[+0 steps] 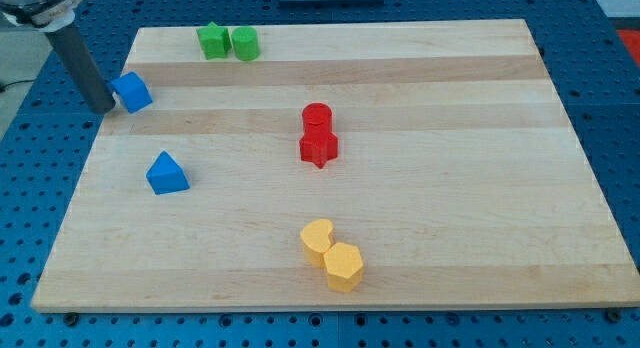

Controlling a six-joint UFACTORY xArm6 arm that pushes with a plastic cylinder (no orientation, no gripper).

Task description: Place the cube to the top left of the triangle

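Blue cube (132, 91) touching my tip (105, 107), its R.

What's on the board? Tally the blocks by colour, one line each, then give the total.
Blue: 2, the blue cube and the blue triangle
Green: 2, the green star and the green block
Red: 2, the red cylinder and the red star
Yellow: 2, the yellow heart and the yellow hexagon
Total: 8
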